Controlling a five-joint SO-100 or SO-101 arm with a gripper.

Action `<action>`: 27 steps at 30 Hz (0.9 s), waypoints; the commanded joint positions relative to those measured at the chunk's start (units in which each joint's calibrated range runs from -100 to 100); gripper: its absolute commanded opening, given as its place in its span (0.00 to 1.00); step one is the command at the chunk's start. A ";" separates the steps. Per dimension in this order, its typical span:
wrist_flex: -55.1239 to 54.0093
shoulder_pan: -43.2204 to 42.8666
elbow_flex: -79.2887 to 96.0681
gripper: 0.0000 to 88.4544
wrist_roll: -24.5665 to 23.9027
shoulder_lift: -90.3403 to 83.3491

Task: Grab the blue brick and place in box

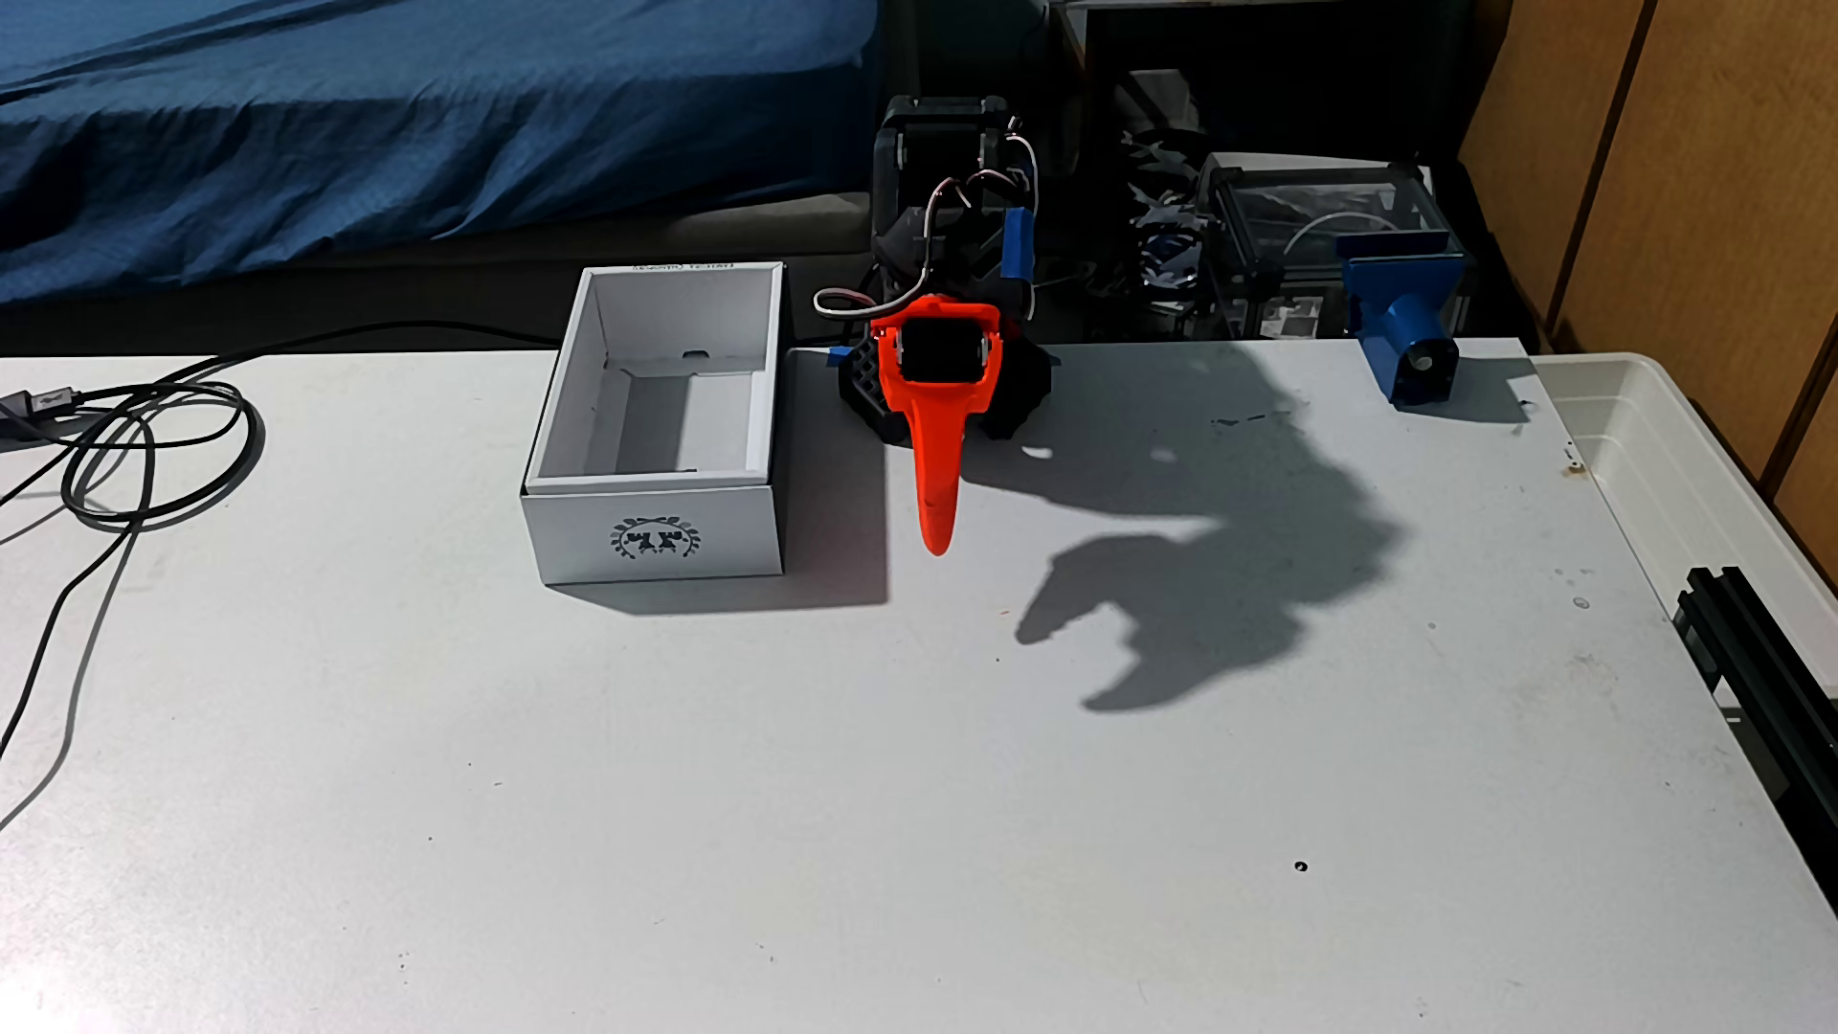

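The box (656, 527) is white, open on top, and stands at the back left of the table with a dark wreath emblem on its near short side. Its visible floor is bare. The blue brick is out of view. My gripper (937, 542) hangs just right of the box, its orange finger (935, 467) pointing down toward the table and covering the other finger. Its shadow (1094, 636) on the table shows two prongs spread apart with light between them, so the gripper is open and holds nothing that I can see.
A blue clamp-like part (1407, 328) sits at the table's back right edge. A translucent white bin (1691, 467) borders the right side, with a black rail (1760, 656) below it. Black cables (149, 447) loop at the left. The arm's base (955, 199) stands on the table's back edge.
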 commanded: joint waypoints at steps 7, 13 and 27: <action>0.02 -0.09 -0.51 0.06 0.24 -0.59; 0.02 -0.16 -0.51 0.07 0.24 -0.59; -0.06 -0.23 -0.51 0.07 0.13 -0.59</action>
